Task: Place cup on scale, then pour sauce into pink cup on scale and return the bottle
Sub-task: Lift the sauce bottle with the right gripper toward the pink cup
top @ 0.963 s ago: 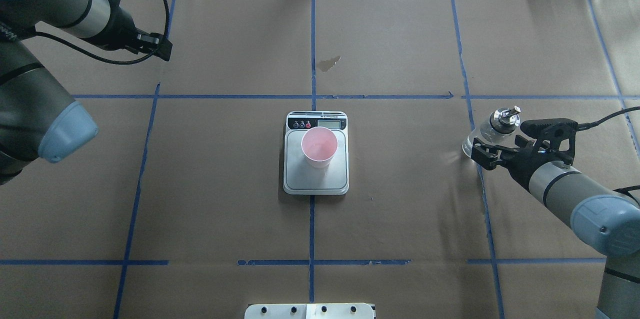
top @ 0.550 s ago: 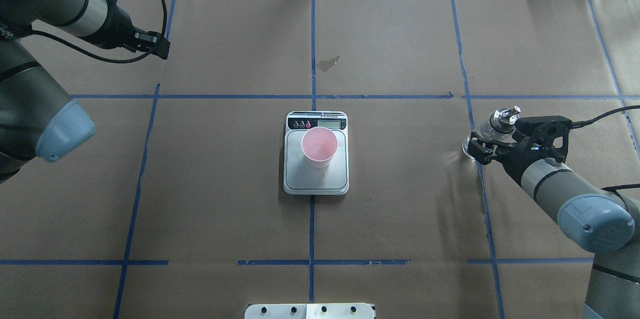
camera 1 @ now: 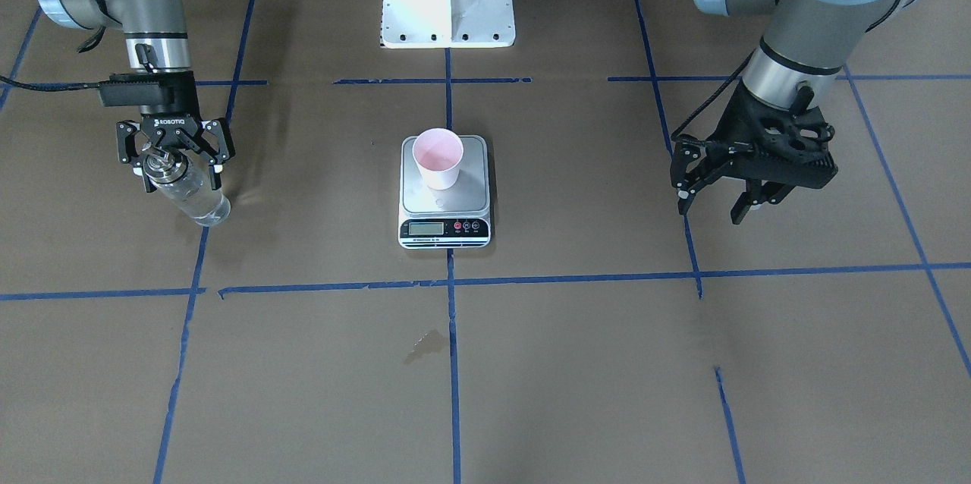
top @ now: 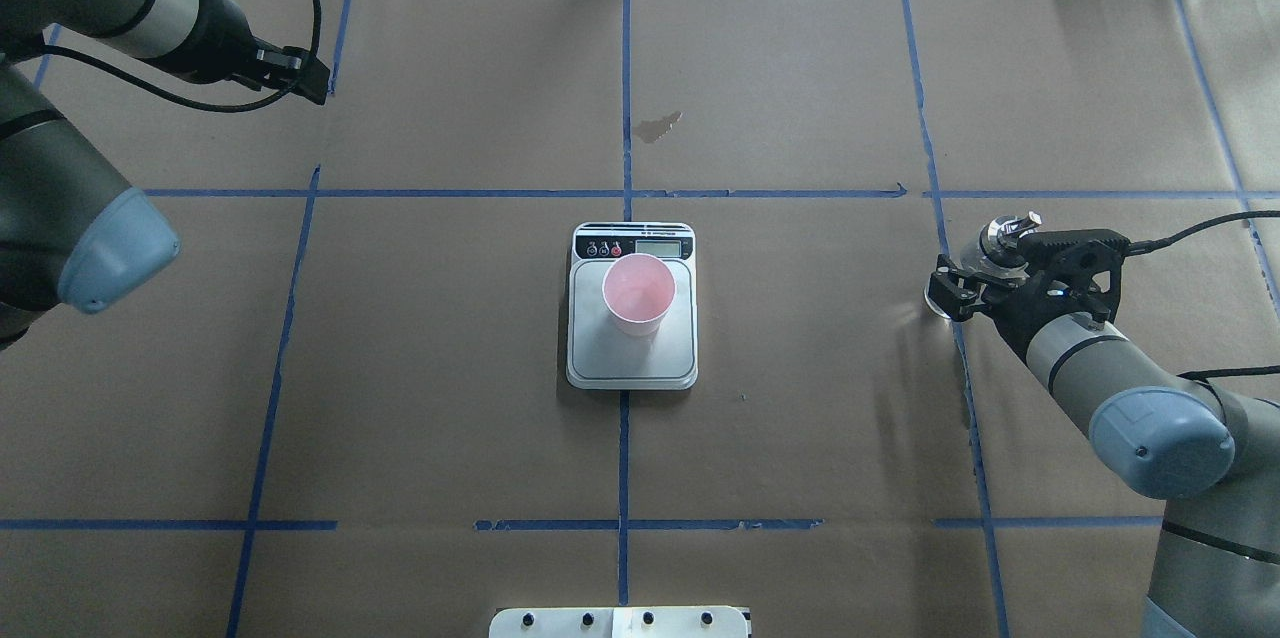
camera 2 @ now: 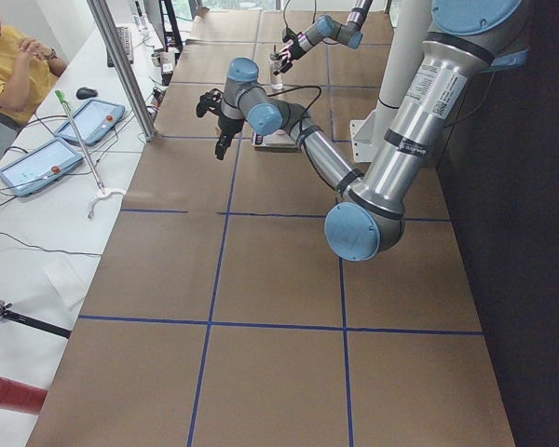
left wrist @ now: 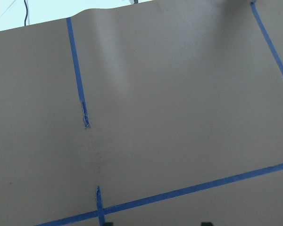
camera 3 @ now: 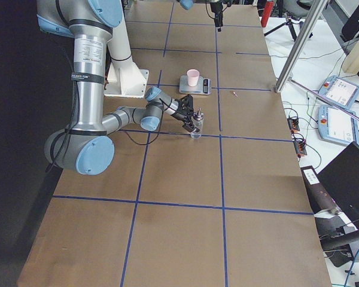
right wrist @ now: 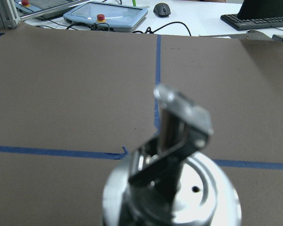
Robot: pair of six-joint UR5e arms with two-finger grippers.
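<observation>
Starting at the far left, the left gripper (camera 1: 711, 209) is held above the paper with its fingers spread and nothing between them. It is kept well apart from the work, so little trouble is expected from it.

At the centre the cup (top: 638, 290) is seen upright on the scale (top: 632, 358), on the display half of the platform. Being light and narrow, it could be knocked over if it were touched by the spout. Sauce could also be spilled on the steel if the bottle were tilted before the spout is over the rim. A small dark stain (top: 658, 126) is seen on the paper beyond the scale. Between the scale and the bottle only brown paper and blue tape (top: 780, 193) are seen.

At the right the bottle (camera 1: 191, 199) stands on the table. It is bracketed near its metal collar by the right gripper (camera 1: 178, 173), whose fingers are apart and not seen pressing the glass. With a high or off-centre grip on smooth glass, the bottle could be tipped or dropped when lifted.
</observation>
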